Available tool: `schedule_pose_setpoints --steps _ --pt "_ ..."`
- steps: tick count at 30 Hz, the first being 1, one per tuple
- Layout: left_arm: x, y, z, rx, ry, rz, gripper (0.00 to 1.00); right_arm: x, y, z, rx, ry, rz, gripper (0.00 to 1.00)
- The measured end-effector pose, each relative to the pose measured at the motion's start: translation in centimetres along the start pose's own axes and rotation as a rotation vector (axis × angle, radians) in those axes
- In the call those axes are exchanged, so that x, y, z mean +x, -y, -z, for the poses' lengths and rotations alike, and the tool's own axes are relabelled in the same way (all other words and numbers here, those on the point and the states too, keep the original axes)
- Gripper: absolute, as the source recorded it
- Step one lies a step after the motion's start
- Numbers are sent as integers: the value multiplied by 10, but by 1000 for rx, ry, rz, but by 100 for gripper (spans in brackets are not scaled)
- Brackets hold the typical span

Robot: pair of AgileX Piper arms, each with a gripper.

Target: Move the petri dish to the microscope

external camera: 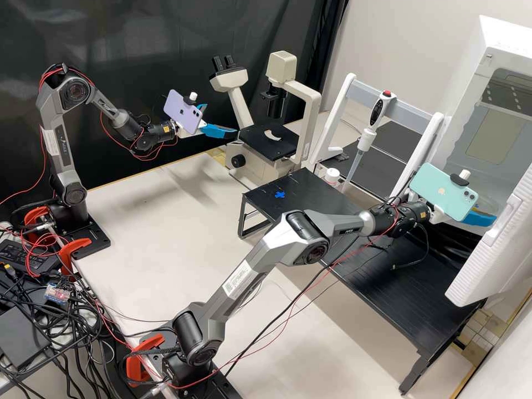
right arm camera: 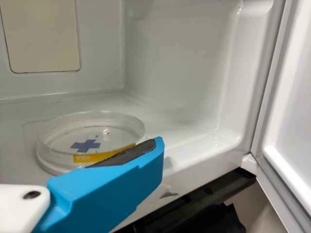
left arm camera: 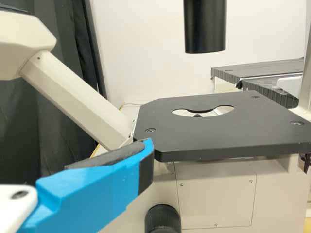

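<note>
The left gripper [external camera: 221, 119], its blue fingers spread apart, is just beside the microscope [external camera: 270, 145]. Next comes a low black table [external camera: 257, 195] bearing a blue cross [external camera: 280, 194]. Farthest right, inside a white chamber [external camera: 481, 41], the right gripper [external camera: 482, 218], also spread, is near the clear petri dish [right arm camera: 109, 137], which lies flat on the chamber floor.

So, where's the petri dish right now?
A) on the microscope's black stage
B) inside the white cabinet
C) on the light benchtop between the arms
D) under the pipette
B, because the right wrist view shows the petri dish on the floor inside the white cabinet, with the door open.
</note>
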Motion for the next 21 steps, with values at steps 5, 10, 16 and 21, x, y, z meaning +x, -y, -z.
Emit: schedule_pose_setpoints --steps 5,10,16,21 --pt "0 0 0 0 0 0 100 5 -4 -4 -12 -2 -20 100" --pt "0 0 0 0 0 0 100 11 -6 -12 2 19 -22 100" --pt "0 0 0 0 0 0 100 14 -9 -13 -3 22 -25 100" --pt "0 0 0 0 0 0 100 15 -9 -16 4 23 -20 100"
